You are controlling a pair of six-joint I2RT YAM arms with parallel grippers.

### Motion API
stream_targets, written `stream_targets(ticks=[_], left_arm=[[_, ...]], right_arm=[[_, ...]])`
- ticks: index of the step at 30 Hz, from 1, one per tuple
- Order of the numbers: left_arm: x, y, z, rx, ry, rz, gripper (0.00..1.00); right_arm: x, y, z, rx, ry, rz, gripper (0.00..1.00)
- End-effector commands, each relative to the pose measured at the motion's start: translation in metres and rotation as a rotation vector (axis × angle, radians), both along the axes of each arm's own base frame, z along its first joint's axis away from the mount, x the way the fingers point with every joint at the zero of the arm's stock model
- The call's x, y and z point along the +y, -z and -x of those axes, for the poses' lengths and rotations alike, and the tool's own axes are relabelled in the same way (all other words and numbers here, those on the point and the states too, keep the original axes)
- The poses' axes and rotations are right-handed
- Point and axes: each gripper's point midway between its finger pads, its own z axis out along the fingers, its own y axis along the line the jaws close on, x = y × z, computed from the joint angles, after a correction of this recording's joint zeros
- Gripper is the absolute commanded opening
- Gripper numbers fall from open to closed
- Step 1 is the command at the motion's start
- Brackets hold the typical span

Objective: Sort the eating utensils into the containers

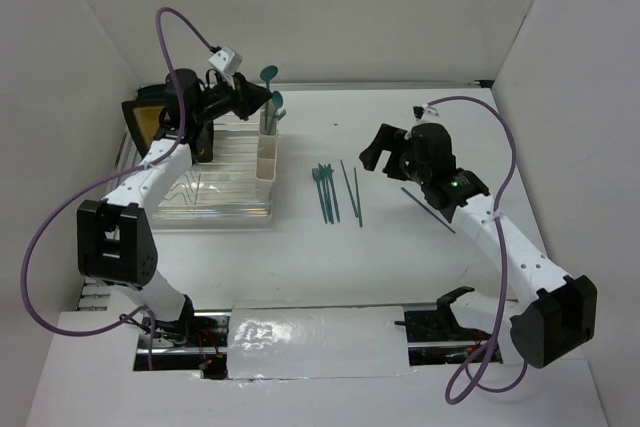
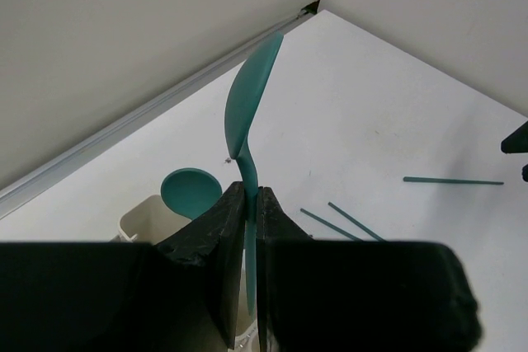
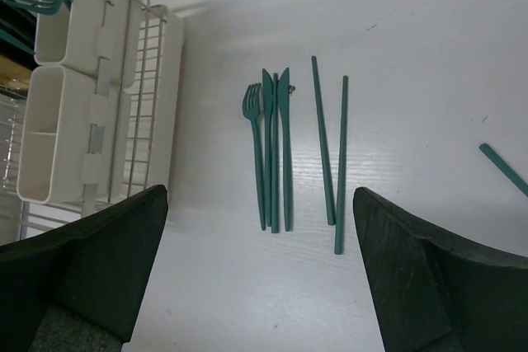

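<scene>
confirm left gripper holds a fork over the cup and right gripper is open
No: the left gripper holds a spoon, not a fork; the left wrist view shows it. It is over the cup, and the right gripper is open.

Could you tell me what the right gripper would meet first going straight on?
Probably the teal fork and knives lying together on the table; the right gripper is open above them, depth unclear.
</scene>
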Motion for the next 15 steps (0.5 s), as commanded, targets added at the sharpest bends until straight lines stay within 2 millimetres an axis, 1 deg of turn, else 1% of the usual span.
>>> stream_targets(ticks=[1,3,4,5,6,7,8,9,10,12,14,15], left_arm=[[0.001,-0.016,-0.014,-0.114,0.016,-0.011,0.0],[0.002,-0.009,-0.017,-0.1,0.015,-0.004,0.0],[0.002,-0.006,-0.019,-0.101,0.013,-0.004,0.0],[0.003,-0.004,-0.019,-0.099,0.019,-0.003,0.0],[0.003,0.0,-0.019,-0.098,0.023,0.0,0.0],[0.002,0.002,-0.019,-0.1,0.026,0.0,0.0],[0.004,0.01,-0.019,-0.086,0.024,-0.002,0.0],[0.005,0.011,-0.018,-0.088,0.036,-0.003,0.0],[0.005,0.008,-0.018,-0.101,0.036,-0.003,0.02],[0.005,0.016,-0.017,-0.092,0.043,-0.009,0.04],[0.006,0.019,-0.016,-0.084,0.041,-0.007,0.08],[0.007,0.019,-0.017,-0.081,0.041,-0.007,0.09]], right_arm=[[0.003,-0.004,-0.012,-0.046,-0.013,-0.006,1.0],[0.002,-0.006,-0.015,-0.052,-0.011,-0.002,1.0],[0.002,-0.003,-0.016,-0.042,-0.008,0.002,1.0],[0.002,-0.001,-0.017,-0.037,-0.008,0.004,1.0],[0.003,-0.005,-0.02,-0.05,-0.013,-0.001,1.0],[0.004,-0.004,-0.02,-0.046,-0.021,-0.005,1.0],[0.005,0.0,-0.021,-0.035,-0.023,0.001,1.0],[0.007,0.0,-0.02,-0.034,-0.031,-0.005,1.0],[0.007,0.005,-0.021,-0.02,-0.028,-0.003,1.0],[0.009,0.006,-0.023,-0.019,-0.034,-0.011,1.0],[0.013,0.012,-0.022,-0.003,-0.049,-0.017,1.0],[0.013,0.012,-0.022,-0.004,-0.048,-0.019,1.0]])
